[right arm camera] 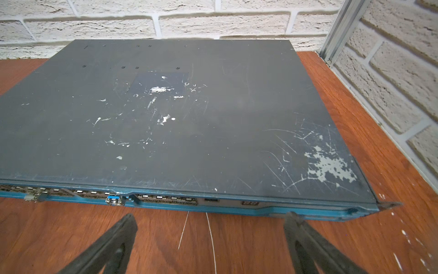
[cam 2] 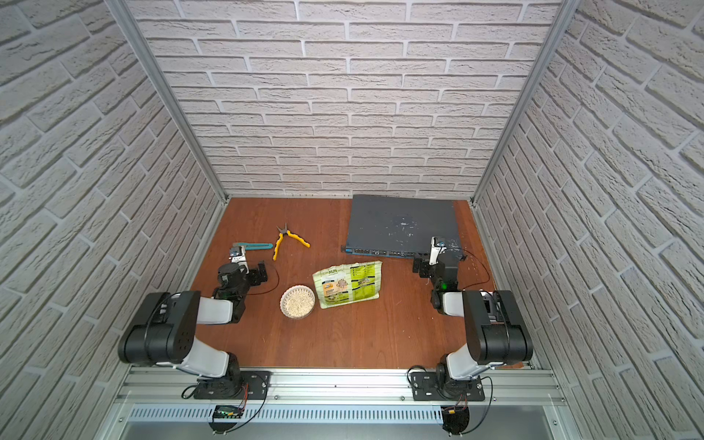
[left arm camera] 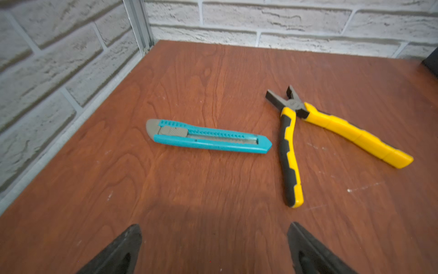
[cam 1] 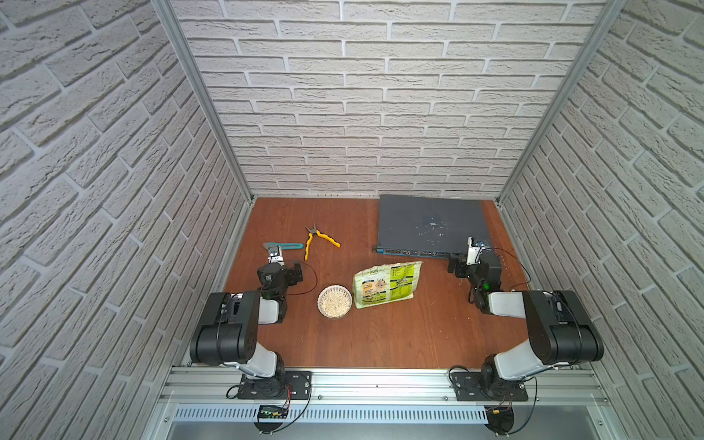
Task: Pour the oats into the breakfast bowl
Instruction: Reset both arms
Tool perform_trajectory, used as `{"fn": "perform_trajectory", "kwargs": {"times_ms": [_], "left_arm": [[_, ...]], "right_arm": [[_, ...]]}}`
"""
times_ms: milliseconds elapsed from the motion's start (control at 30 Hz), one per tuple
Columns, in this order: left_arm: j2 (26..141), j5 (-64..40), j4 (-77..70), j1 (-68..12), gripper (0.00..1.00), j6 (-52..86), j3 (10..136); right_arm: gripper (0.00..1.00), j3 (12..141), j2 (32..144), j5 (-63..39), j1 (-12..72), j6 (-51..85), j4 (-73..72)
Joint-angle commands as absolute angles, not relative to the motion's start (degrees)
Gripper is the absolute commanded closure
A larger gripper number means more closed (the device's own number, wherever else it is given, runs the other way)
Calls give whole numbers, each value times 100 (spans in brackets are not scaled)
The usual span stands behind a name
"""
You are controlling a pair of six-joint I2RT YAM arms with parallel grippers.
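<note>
Toward the table's front middle, I log the breakfast bowl [cam 1: 320,295] holding the oats [cam 1: 334,303], green pouch [cam 1: 386,285] just beside it. Left jaws released and empty near the left edge, facing cutter [left arm camera: 208,140] and pliers [left arm camera: 290,151]; right jaws released, empty, before the grey switch box [right arm camera: 189,118].

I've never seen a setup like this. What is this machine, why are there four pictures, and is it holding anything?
These are two robot arms, the left arm and the right arm, bolted at the edge of a wooden table. Two pictures look down from overhead, side by side. The other two come from a camera on each wrist. On the table are a patterned bowl with oats in it, a green pouch beside it, yellow pliers, a blue utility knife and a scuffed dark electronics box. The left gripper and the right gripper are both open and hold nothing.
</note>
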State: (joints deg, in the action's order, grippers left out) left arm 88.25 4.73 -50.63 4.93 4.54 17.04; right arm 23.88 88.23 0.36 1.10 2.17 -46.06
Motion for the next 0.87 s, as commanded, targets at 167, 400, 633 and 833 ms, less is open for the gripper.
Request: {"fn": "perform_trajectory", "kwargs": {"times_ms": [167,400,633,833], "left_arm": [[8862,361,-4994,577,2,489,2237],[8869,444,-4990,511,2,444,2241],[8869,448,-4975,510,2,440,2250],[8868,448,-4981,510,2,440,2250]], "right_arm": [[1,2415,8824,-18,88,288,-4710],[1,2417,8824,-18,88,282,-4711],[1,2417,8824,-18,83,284,-4711],[1,2415,8824,-18,83,282,-4710]]}}
